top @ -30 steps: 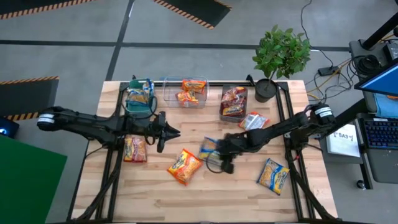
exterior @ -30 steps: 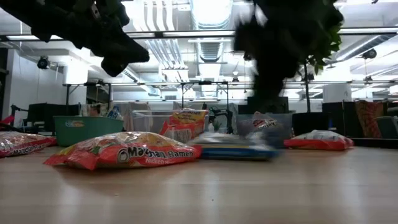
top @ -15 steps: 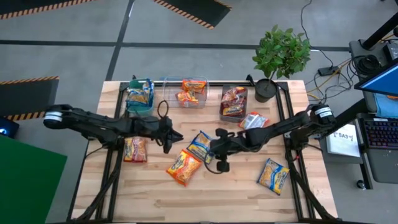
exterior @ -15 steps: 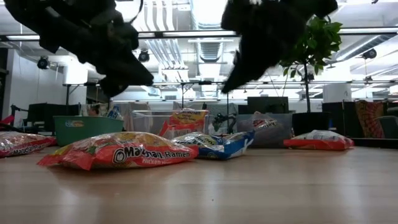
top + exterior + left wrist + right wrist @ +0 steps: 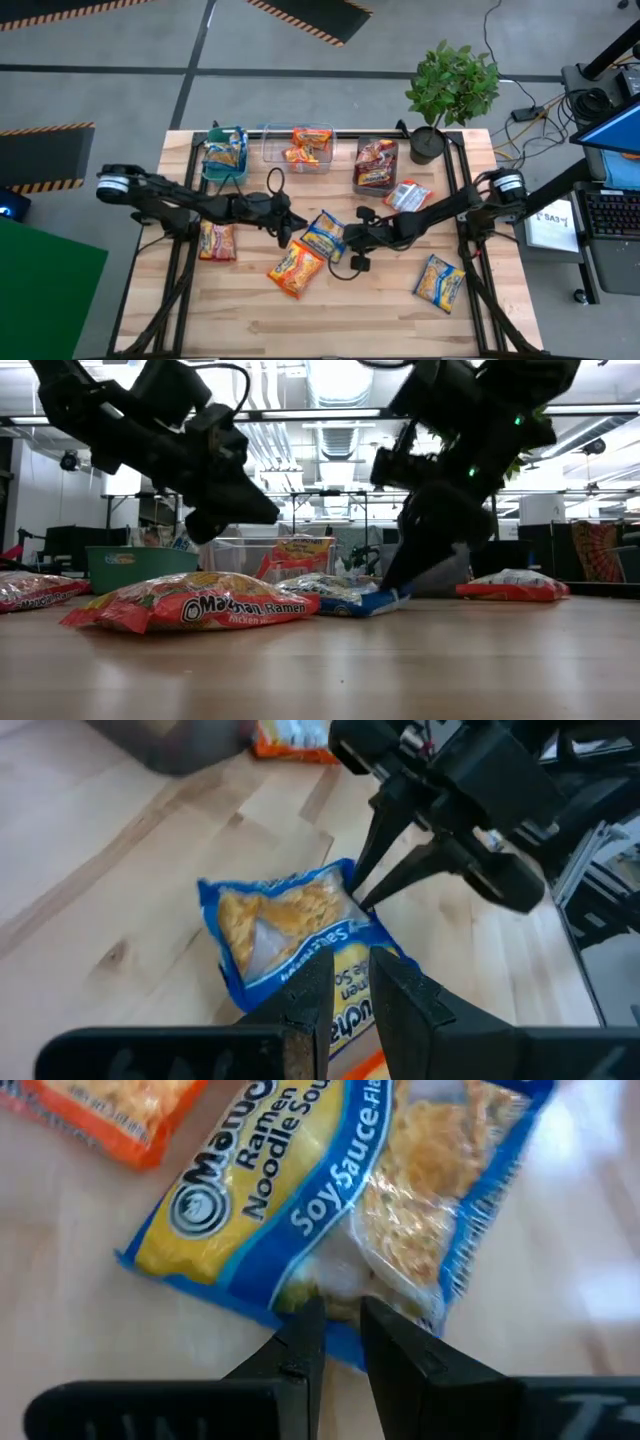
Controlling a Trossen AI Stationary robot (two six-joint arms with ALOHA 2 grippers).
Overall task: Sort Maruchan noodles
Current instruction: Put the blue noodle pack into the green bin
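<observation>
i am judging the sort about half done: three bins (image 5: 297, 160) are holding packets. right pincer (image 5: 347, 243), narrowed, is pinching the blue packet (image 5: 322, 236) mid-table; left pincer (image 5: 291, 222), narrowed, hovering beside. four others are lying loose.

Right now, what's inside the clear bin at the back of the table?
The clear bin holds orange noodle packets, at least two by the high view. Whether anything lies beneath them cannot be seen, since they cover part of the bin floor.
</observation>
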